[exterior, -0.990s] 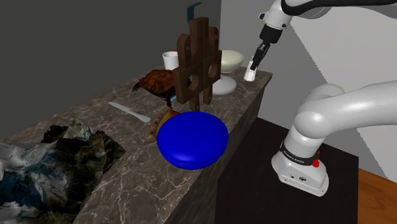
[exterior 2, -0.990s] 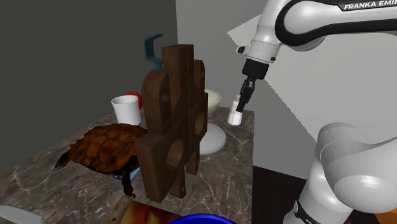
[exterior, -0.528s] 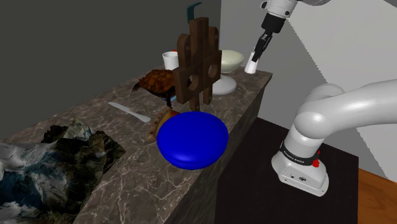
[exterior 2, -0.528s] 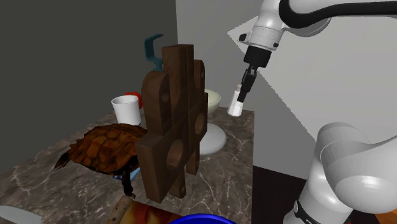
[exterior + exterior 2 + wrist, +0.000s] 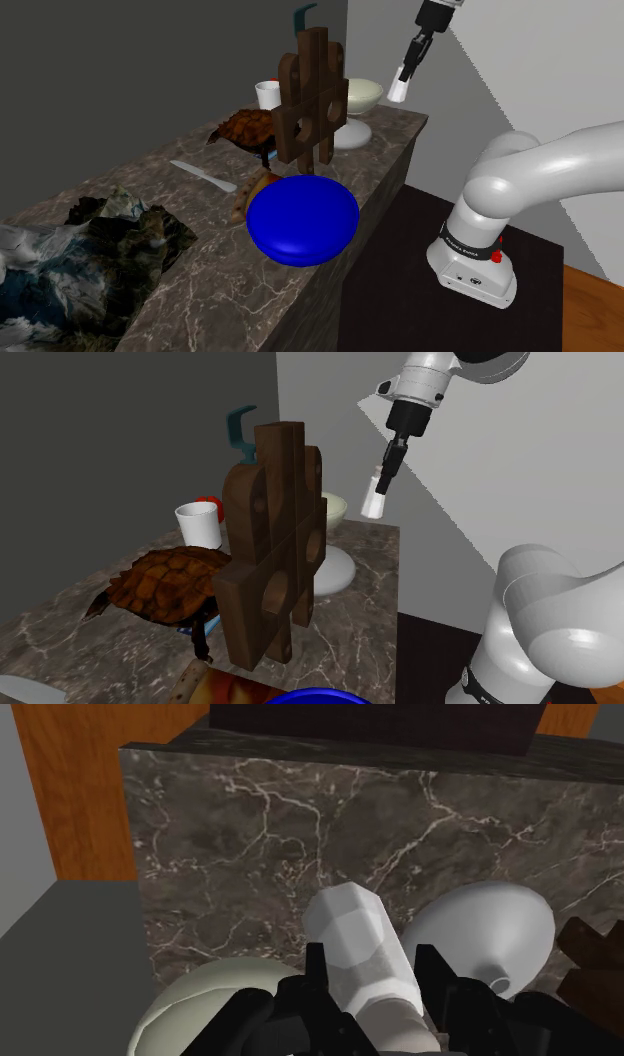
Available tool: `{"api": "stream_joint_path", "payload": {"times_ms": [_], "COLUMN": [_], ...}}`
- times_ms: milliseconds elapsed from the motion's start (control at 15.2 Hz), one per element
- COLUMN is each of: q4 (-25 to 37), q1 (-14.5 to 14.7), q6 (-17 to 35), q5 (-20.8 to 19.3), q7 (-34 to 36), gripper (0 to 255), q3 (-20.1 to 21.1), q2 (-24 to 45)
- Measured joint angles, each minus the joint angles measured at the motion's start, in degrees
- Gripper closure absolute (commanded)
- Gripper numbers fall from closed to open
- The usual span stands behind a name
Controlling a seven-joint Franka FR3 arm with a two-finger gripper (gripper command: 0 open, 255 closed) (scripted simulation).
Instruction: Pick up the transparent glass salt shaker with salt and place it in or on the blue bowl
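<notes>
1. The jaws are clamped on the shaker [image 5: 401, 88], which hangs clear above the worktop's [image 5: 385, 140] far end.
2. I'd keep that height, since the tall wooden block [image 5: 313, 95] stands between it and the blue bowl [image 5: 302, 220].
3. Carry it steadily, lower over the bowl's middle, then release.

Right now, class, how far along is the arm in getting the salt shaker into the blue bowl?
Done: the gripper clasps the salt shaker, lifted clear of the marble counter. In hand: the carry, high above the counter's far end. Left: moving it to the blue bowl and releasing it there.
</notes>
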Motion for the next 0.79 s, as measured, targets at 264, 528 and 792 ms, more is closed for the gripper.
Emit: {"api": "stream_joint_path", "payload": {"times_ms": [264, 528, 792], "q4": [3.68, 7.38, 11.48], "q1": [0.51, 0.97, 1.42], "q6": [-2.41, -4.93, -7.58], "q5": [0.52, 1.05, 1.47], "q7": [0.36, 0.8, 1.0], "gripper": [255, 255, 255], "q3": [0.45, 0.96, 1.17], "q2": [1.24, 2.38, 3.79]}}
